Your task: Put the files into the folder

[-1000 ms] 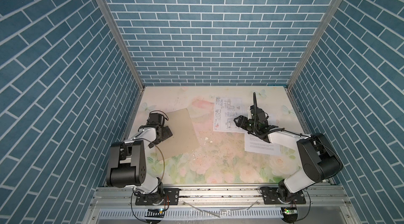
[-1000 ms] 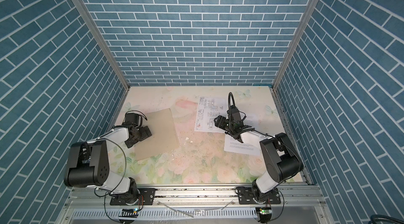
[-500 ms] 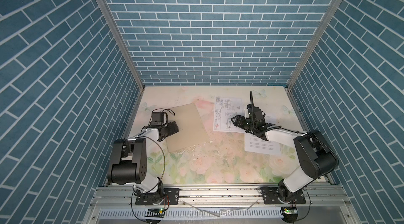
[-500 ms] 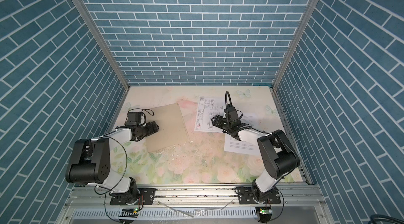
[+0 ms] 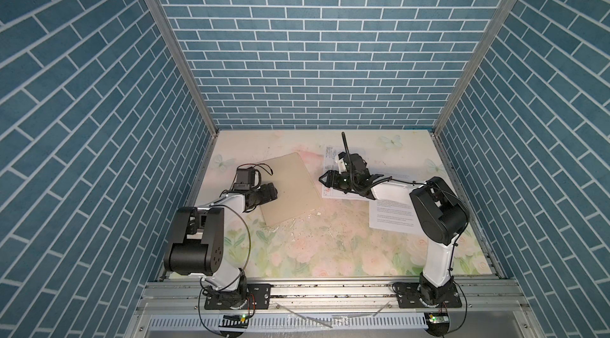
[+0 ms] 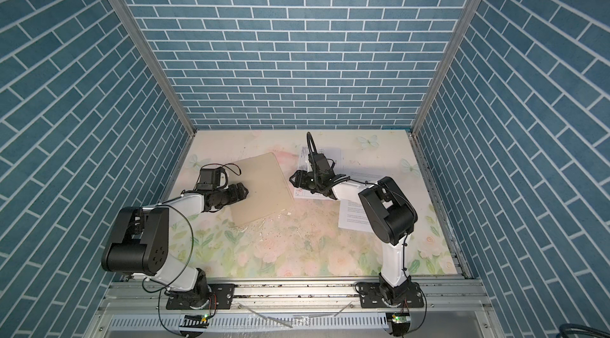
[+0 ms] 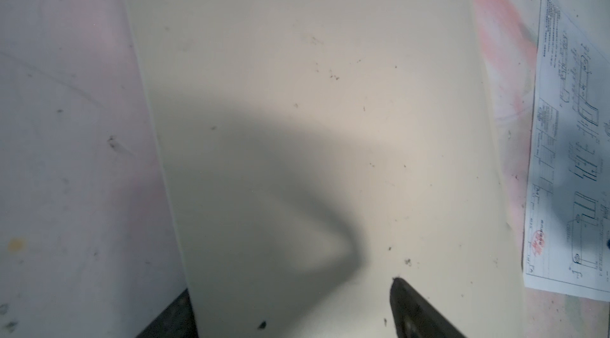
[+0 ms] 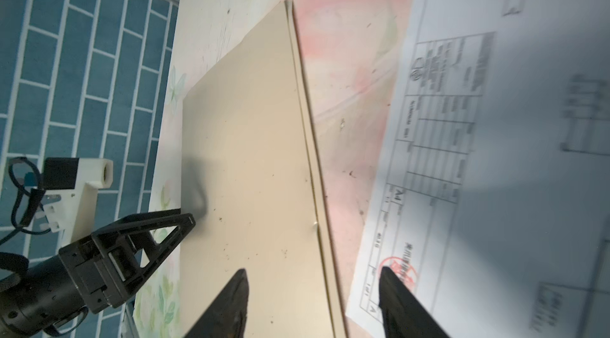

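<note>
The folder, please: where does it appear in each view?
Top view: folder left of centre.
Top view: likewise left of centre.
Left wrist: fills the middle.
Right wrist: across the middle.
Shared landmark: drawing sheet beside its long edge.

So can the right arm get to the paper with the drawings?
Probably yes. The right end effector is open right above an edge of the drawing sheet, beside the folder, and nothing lies between them.

The left arm (image 5: 229, 202) and right arm (image 5: 391, 191) are wearing white covers with big black round joints. Thin black cables (image 5: 248, 237) are looping beside them. The left gripper (image 5: 272, 191) is showing black fingers (image 8: 145, 222) shaped like triangles. A green light (image 5: 243, 316) is glowing.
</note>
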Motion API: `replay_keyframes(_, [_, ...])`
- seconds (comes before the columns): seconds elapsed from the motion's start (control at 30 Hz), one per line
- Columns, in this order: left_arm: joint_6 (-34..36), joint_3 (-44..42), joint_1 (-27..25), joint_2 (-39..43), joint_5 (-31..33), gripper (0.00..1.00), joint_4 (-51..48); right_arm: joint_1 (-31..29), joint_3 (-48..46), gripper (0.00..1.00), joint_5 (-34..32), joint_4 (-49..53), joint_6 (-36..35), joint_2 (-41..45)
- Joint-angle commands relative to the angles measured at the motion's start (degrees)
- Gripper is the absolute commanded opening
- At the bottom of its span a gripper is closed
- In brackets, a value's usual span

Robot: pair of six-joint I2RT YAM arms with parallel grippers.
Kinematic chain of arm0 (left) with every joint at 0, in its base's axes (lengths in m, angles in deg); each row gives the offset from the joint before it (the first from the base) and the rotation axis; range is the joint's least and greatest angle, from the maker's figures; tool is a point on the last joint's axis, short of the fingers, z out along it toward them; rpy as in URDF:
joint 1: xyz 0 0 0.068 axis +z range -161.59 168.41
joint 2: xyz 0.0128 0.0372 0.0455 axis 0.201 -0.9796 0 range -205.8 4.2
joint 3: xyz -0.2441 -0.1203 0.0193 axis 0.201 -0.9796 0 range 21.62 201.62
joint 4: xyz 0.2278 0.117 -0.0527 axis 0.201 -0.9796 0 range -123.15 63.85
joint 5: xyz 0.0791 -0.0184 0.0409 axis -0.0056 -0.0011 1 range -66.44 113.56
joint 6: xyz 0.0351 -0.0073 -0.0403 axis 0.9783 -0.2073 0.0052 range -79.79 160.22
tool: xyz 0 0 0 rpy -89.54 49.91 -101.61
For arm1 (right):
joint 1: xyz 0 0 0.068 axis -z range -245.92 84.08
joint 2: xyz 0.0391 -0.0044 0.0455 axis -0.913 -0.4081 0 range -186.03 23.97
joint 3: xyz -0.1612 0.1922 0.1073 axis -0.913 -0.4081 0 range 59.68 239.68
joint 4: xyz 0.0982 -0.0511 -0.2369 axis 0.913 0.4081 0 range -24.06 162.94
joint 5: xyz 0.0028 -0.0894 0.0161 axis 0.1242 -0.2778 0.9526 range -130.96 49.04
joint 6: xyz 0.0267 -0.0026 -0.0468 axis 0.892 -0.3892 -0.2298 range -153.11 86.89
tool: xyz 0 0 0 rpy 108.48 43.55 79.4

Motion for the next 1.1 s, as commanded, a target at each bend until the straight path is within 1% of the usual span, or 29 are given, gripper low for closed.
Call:
replay_keyframes(0.0, [-1.1,-2.0,-0.4,-0.7,-1.6,0.88,-2.0,-1.3,4.1,0.62,3.6,1.7,1.4,-2.6])
replay_keyframes(0.43, [-1.8,-2.3,-0.4,-0.6,-2.0,0.89,-2.0,-2.7,7.5,0.61,6.7,3.2,0.3,-7.5])
replay_keyframes(0.67, [-2.1,-2.8,-0.4,-0.4,-2.1,0.89,-1.7,-2.8,8.4,0.61,5.6,6.2,-1.0,-8.5])
replay_keyframes(1.07, [-2.4,-3.1,-0.4,0.4,-2.4,0.88,-1.4,-2.9,9.8,0.61,5.8,7.7,-1.4,-9.6])
